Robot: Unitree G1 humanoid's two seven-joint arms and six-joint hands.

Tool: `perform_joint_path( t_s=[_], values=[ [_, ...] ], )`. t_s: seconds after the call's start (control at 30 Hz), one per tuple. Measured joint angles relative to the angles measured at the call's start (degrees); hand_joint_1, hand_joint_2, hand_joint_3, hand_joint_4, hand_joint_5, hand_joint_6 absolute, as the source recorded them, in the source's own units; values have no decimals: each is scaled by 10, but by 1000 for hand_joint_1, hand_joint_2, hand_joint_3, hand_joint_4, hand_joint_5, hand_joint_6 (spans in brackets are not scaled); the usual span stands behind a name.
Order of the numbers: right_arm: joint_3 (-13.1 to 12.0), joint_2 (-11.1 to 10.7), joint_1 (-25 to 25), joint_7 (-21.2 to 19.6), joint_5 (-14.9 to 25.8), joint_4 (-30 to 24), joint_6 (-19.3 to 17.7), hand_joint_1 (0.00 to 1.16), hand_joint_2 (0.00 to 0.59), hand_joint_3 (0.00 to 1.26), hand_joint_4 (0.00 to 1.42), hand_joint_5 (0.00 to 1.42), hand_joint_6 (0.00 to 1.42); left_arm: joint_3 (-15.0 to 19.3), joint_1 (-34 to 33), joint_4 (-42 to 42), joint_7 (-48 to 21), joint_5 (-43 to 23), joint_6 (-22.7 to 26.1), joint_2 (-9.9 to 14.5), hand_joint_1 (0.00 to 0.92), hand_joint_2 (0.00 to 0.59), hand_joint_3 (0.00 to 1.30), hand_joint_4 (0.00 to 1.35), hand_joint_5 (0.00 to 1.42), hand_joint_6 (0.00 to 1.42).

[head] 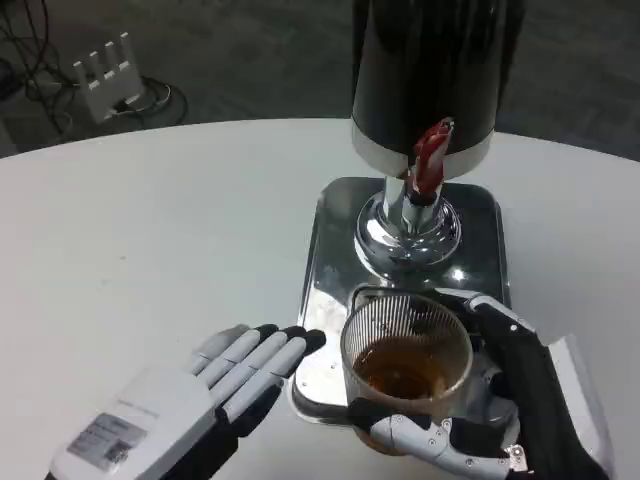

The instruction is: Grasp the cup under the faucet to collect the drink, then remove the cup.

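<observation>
A clear ribbed cup (405,352) holding brown drink is held above the front of the shiny metal drip tray (330,240), a little in front of the faucet. My right hand (500,400) wraps around the cup from the right, thumb across its near side and fingers behind it. The dark dispenser (430,70) stands on the tray with a red tap lever (430,155) above its chrome spout (410,215). My left hand (215,385) hovers over the table left of the tray, fingers stretched out toward the tray's edge, holding nothing.
The round white table (150,230) stretches wide to the left and behind. On the floor at the far left sits a white router (105,75) with cables. The table's edge lies close behind the dispenser.
</observation>
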Motion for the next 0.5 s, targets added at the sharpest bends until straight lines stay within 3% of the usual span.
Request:
perform_joint_path(
  t_s=[0.27,0.5],
  values=[
    [-14,-8,25,31,6,-50,0,947,87,809,920,1138,1308,40,48,-31,22,42,-17,1,0,51,0,0,0,0],
    [-19,-8,38,44,8,-60,0,947,86,819,921,1138,1308,46,58,-43,22,41,-16,1,0,51,0,0,0,0]
  ],
)
